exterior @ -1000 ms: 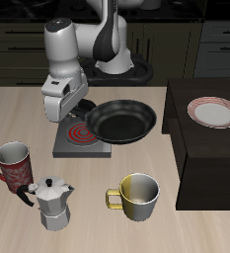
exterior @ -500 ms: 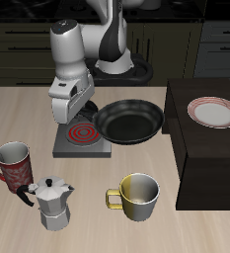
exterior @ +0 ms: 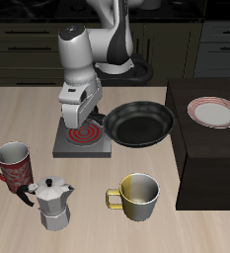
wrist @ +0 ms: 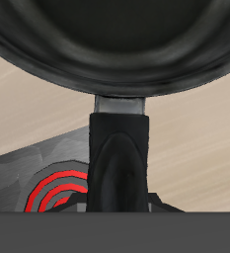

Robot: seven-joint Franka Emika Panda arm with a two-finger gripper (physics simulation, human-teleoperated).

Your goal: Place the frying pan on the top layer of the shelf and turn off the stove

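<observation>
The black frying pan [exterior: 139,124] hangs in the air between the stove [exterior: 67,148] and the shelf [exterior: 200,163], its rim close to the shelf's near top edge. My gripper [exterior: 91,115] is shut on the pan's long handle and sits over the stove's red coil [exterior: 84,131]. In the wrist view the frying pan [wrist: 115,44] fills most of the picture. Its handle [wrist: 121,148] runs toward the camera, with the red coil [wrist: 55,194] of the stove below it. My fingertips show at the bottom, on either side of the handle.
A white red-rimmed plate [exterior: 214,112] lies on the shelf's flat top. Near the table's front edge stand a red mug [exterior: 14,163], a silver moka pot [exterior: 53,203] and a yellow-and-white mug [exterior: 136,196].
The arm has carried the frying pan sideways off the stove toward the shelf; the coil is now more exposed.
</observation>
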